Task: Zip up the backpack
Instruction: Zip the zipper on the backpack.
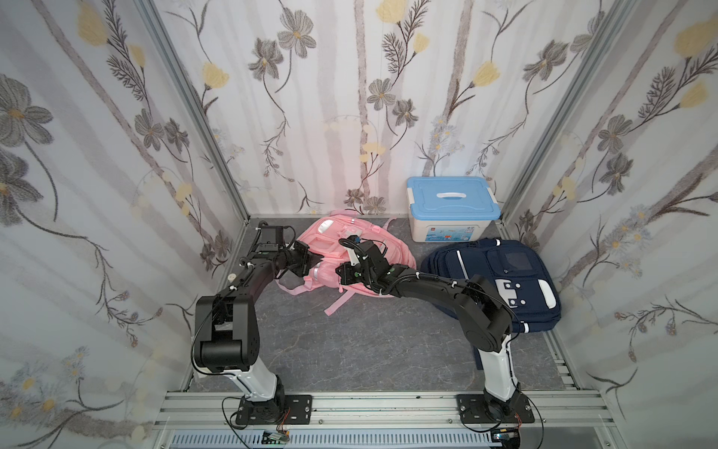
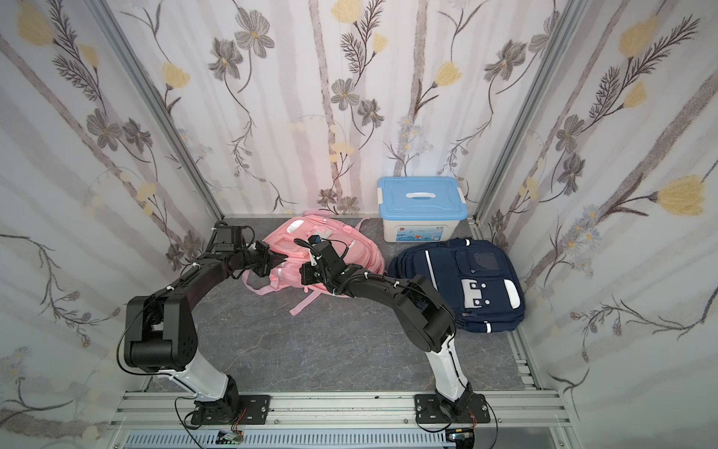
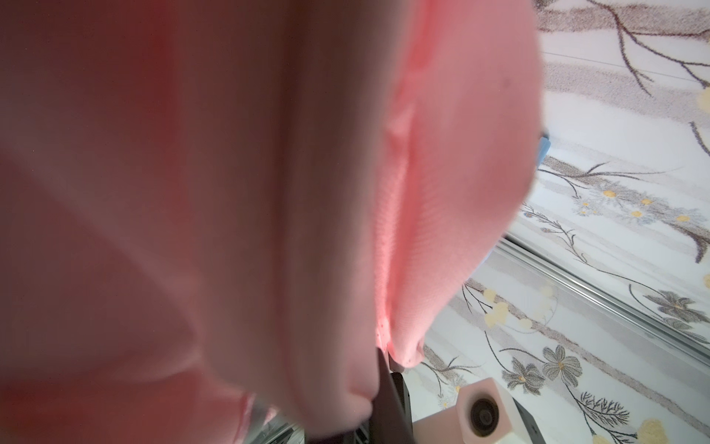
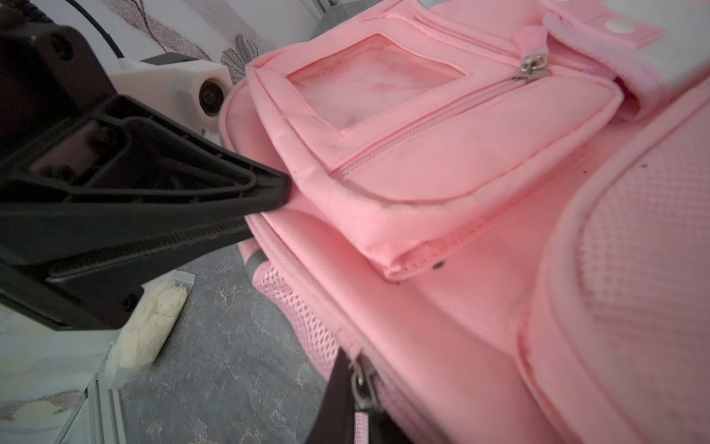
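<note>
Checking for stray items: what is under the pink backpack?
Grey marbled tabletop shows around the pink backpack, with pink straps trailing out in front. Anything beneath its body is covered.

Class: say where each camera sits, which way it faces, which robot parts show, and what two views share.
Both top views: high in front, facing down and back; both arms, pink backpack.
Left wrist: pressed against its fabric; one dark finger shows.
Right wrist: low, faces its front pocket; right gripper shut on a zipper pull, left gripper pinching its edge.
Shared: both wrist views show the backpack.
</note>
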